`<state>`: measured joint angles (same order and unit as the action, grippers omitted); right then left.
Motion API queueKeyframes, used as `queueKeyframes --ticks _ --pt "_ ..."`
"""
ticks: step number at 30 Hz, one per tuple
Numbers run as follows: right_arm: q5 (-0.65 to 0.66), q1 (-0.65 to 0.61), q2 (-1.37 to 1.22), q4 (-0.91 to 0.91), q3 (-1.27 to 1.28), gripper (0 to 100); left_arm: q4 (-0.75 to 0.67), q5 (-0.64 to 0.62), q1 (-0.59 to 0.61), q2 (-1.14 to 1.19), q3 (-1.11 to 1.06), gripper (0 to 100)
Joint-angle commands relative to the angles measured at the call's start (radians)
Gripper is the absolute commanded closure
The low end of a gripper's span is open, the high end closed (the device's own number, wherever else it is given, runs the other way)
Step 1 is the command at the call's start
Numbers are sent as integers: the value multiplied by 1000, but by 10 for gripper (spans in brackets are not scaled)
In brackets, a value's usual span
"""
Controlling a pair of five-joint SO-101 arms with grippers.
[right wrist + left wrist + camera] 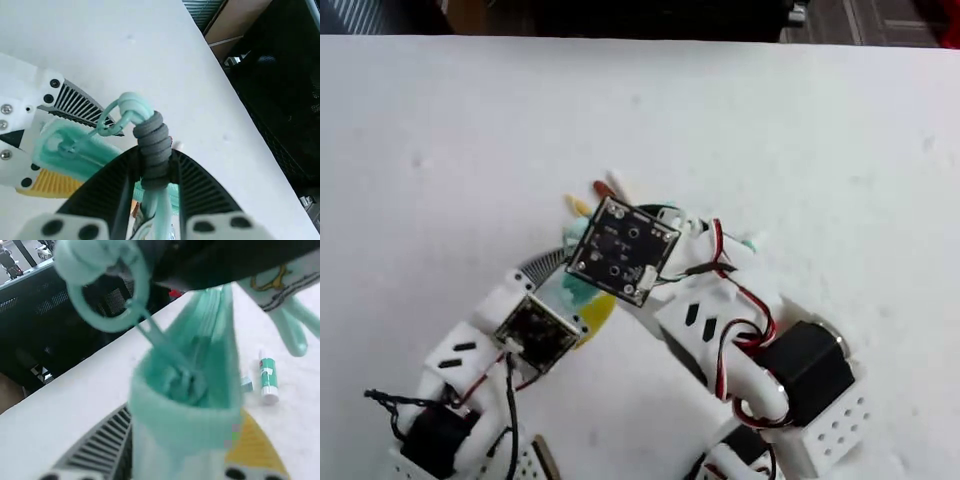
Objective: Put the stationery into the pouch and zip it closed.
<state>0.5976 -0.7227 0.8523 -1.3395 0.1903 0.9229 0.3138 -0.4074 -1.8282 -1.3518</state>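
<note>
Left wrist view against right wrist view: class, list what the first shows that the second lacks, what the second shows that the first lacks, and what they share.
Left wrist view's own: a white-and-teal tube lying on the table, and teal plush dangles hanging near it. Right wrist view's own: the right gripper shut on a grey wrapped cord tied to the pull. Shared: the table, the teal pouch with its zip and its ring pull, and the left gripper's yellow finger.

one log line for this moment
left gripper shut on pouch | right gripper shut on zipper pull | tube on table
</note>
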Motion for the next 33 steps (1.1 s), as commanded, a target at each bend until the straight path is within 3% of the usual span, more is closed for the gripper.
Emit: queueKeyframes --ticks 1,4,10,15,22,29,33 --pt "-12 8 -5 76 -44 982 -107 -155 -13 -1 5 874" --pt "-69 8 -7 114 -43 982 -164 -270 -13 -1 5 929" --pt "-101 8 -1 85 -41 982 -181 -414 -4 -1 2 928" --pt "-97 10 -1 -70 -23 982 -181 -388 12 -2 -66 928" --pt "-101 10 36 -143 74 971 -106 -345 13 -4 -52 928" --pt "-104 1 236 -166 233 650 -87 -347 65 -4 -35 928" --pt "-104 -101 335 -120 313 686 -87 -347 59 -4 -38 928"
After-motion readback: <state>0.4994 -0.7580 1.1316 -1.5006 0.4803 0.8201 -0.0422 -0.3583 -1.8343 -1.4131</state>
